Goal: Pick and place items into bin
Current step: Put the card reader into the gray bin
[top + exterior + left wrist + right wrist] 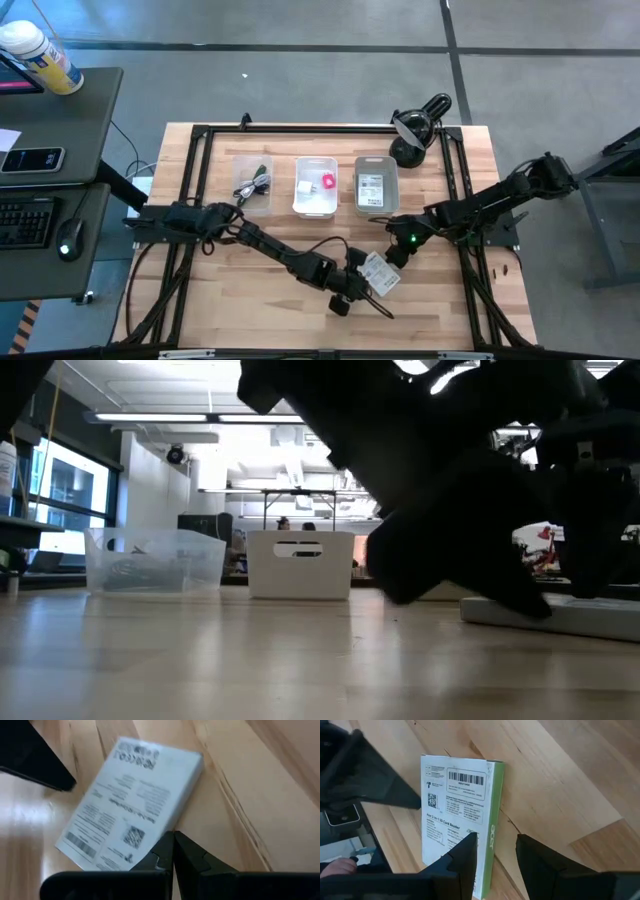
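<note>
A white printed packet with a green side lies flat on the wooden table near the front centre. My left gripper is shut and reaches in from the left to the packet's near-left corner. From the right, my right gripper hangs open over the packet's green long side, with one finger above the printed face and one above the bare table; I cannot tell whether it touches. Three bins stand in a row at the far side: a clear one with a black cable, a white one with a pink piece and a white cube, and a third with a printed card. My left gripper has its shut fingertips against the packet's corner, slanting down from the table's left. The packet lies flat on the table. The fingers hide the corner itself.
A black stand with a round head sits at the table's far right corner. Black frame rails run along the table's sides. A desk with a keyboard and mouse stands beyond the left edge. Bare wood lies at the near left.
</note>
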Motion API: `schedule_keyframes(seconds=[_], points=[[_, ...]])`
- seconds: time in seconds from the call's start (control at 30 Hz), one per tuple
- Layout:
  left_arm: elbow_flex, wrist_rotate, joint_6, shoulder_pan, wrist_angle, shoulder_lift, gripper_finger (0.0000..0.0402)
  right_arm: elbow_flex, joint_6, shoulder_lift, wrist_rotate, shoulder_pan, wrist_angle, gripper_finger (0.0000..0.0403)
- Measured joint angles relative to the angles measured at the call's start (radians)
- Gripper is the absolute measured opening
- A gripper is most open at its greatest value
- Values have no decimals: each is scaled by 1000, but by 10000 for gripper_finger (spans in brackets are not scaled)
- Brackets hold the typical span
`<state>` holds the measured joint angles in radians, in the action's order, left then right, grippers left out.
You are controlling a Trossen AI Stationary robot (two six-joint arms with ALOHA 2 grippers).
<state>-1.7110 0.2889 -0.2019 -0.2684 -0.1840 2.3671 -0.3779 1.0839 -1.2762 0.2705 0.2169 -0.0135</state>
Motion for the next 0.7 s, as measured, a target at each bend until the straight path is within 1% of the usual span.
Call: schedule_keyframes(seconds=[0.13,0.43,0.6,0.7], points=[[0,0,-1,1,-4,-1,0,0,-7,-12,8,0,4,128],[0,7,-3,0,-6,-1,0,0,-11,-84,25,14,64,128],[-1,5,-1,1,4,8,0,0,-11,-93,39,15,76,128],[-1,-16,2,0,0,12,0,0,-11,-93,40,15,104,128]])
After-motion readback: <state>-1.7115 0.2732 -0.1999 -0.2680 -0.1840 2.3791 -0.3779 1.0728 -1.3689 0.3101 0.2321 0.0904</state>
